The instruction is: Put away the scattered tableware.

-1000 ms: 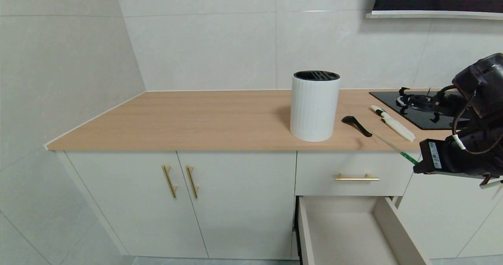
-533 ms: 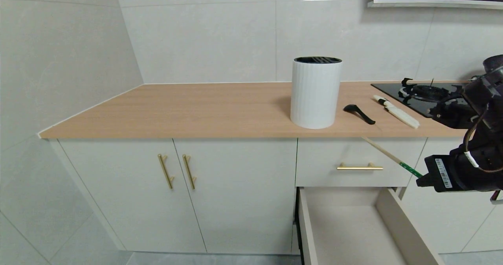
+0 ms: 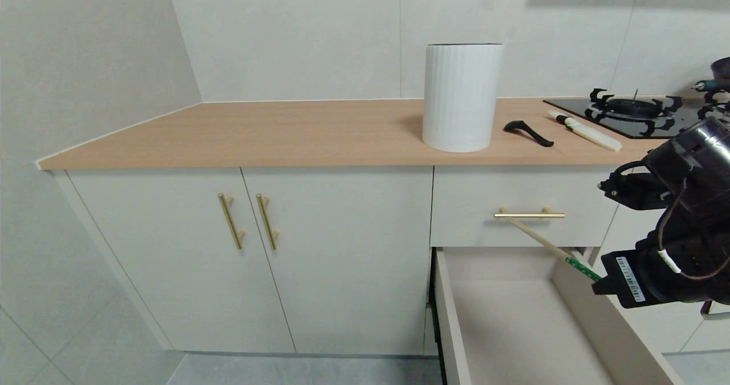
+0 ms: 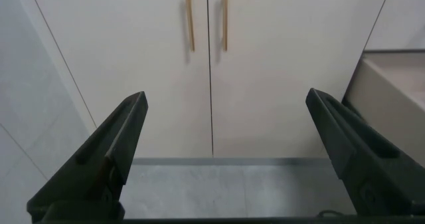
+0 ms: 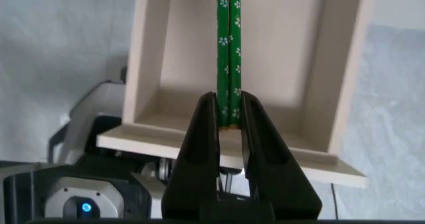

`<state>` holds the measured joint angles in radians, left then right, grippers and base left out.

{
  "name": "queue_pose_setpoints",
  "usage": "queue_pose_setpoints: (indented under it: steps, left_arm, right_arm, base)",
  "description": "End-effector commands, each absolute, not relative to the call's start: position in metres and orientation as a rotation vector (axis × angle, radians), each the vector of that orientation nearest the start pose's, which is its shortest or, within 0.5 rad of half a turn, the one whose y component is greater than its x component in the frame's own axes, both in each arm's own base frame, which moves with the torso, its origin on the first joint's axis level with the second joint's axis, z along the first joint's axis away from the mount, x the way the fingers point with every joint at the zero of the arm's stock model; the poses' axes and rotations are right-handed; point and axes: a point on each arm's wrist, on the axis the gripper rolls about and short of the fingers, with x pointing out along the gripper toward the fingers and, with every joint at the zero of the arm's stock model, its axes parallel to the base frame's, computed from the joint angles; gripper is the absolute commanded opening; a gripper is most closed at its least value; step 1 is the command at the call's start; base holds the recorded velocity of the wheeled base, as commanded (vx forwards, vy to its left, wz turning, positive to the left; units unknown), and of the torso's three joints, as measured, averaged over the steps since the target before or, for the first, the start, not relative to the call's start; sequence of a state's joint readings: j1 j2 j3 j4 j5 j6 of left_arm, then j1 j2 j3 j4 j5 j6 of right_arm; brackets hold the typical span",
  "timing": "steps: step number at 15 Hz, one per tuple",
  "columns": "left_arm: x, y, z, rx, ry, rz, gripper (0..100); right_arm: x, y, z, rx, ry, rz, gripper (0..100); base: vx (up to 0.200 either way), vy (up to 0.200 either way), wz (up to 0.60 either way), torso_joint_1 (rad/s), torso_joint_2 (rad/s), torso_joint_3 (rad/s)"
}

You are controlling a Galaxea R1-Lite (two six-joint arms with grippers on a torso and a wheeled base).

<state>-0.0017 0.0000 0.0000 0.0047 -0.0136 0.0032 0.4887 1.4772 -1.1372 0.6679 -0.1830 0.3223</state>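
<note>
Left gripper: jaws spread wide.
Right gripper: clamped on chopsticks at their green ends.
Right arm: bent at robot's right, gripper pointing left.

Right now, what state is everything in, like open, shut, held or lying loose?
lower drawer: open.
upper drawer: shut.
cabinet doors: shut.
chopsticks: held by the right gripper over the lower drawer.
right gripper: shut on the chopsticks.
left gripper: open.
black spoon: lying on the counter.
knife: lying on the counter.
white holder: upright on the counter.
</note>
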Motion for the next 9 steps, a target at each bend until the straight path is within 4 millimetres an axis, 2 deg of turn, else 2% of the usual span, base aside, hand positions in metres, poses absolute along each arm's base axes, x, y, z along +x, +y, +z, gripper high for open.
queue_pose_setpoints:
  steps: [1,4,9]
  left_arm:
    - [-0.023,0.000,0.075,0.003,0.005,-0.015,100]
    - [-0.023,0.000,0.075,0.003,0.005,-0.015,100]
    - [-0.023,0.000,0.075,0.003,0.005,-0.015,100]
  right_arm:
    - [0.198,0.103,0.217,-0.057,1.017,0.122,0]
    - [0.203,0.107,0.208,-0.074,1.052,0.117,0]
    - [0.212,0.112,0.198,-0.086,1.087,0.113,0]
  base:
    - [0.000,0.000,0.00,-0.129,0.46,0.325]
    - [0.000,0.000,0.00,-0.085,0.33,0.242]
    - [0.000,0.000,0.00,-0.009,0.04,0.019]
